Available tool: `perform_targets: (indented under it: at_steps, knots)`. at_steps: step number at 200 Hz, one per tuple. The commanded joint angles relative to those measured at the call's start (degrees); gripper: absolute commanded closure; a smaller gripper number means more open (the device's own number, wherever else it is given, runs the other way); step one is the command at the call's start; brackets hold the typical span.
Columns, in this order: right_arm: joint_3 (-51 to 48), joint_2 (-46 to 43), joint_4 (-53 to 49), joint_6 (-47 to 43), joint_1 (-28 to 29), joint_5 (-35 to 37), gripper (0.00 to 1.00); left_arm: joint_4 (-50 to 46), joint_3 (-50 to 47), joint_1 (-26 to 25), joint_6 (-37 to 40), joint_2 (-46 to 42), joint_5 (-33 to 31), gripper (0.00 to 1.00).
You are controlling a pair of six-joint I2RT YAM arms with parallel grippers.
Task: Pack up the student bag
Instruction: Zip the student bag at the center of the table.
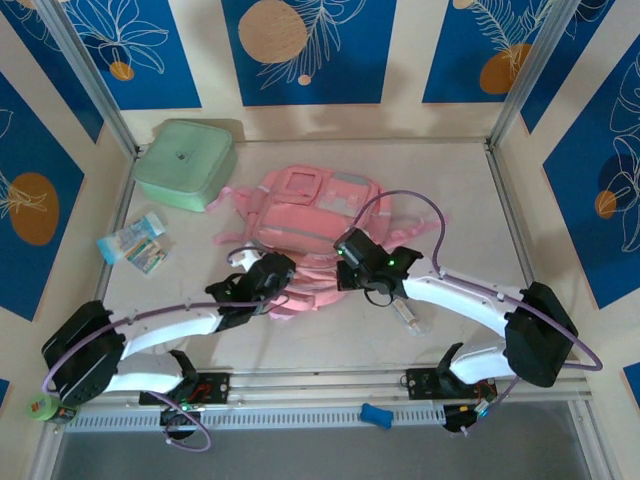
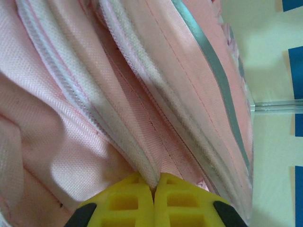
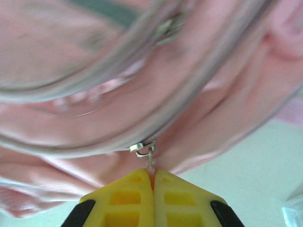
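Two hands are clamped on the student bag (image 1: pixel 315 210), which lies flat in the middle of the worktop (image 1: pixel 460 200), its near end towards the arm bases. Far left, close beside it, sit a mint-green box (image 1: pixel 185 163) and, nearer, a few small packets (image 1: pixel 135 242), none of them packed. The left hand (image 2: pixel 154 191) is pinched tight on a fold of pink fabric beside the white zip tape (image 2: pixel 90 109) at the bag's near left edge. Next along, the right hand (image 3: pixel 152 182) has its jaws together on the thin metal zip pull (image 3: pixel 149 153). Just on the near side of that arm lies a small clear item (image 1: pixel 410 315); what it is I cannot tell.

The step in hand looks like opening a compartment: one hand anchors the cloth, the other works the zip. The next move likely calls for the right hand to draw the pull along the zip line while the left holds the fabric taut, so the pull does not slip free.
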Motion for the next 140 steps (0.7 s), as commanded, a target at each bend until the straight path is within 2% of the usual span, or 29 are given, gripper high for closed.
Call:
perform_targets:
  at_steps: [1,51,111,140]
  knots:
    - [1.21,-0.78,-6.0,-2.44,-3.07,3.8,1.0,-4.86,-2.7,5.39,6.7,-5.54,-1.05,1.0]
    - [4.09,3.02,-3.06,-5.18,-8.51,1.62,1.0,-9.44,-4.13,13.71,15.28,-12.88,5.89,1.0]
    - [9.16,10.33,-1.08,-6.42,-13.09,-1.41,1.0,-12.06,-2.45,21.28,21.84,-12.33,13.15,1.0]
    - [8.53,8.62,0.06,-6.7,-11.83,-5.76,1.0,-13.71,-0.74,22.9,25.01,-12.07,15.69,1.0]
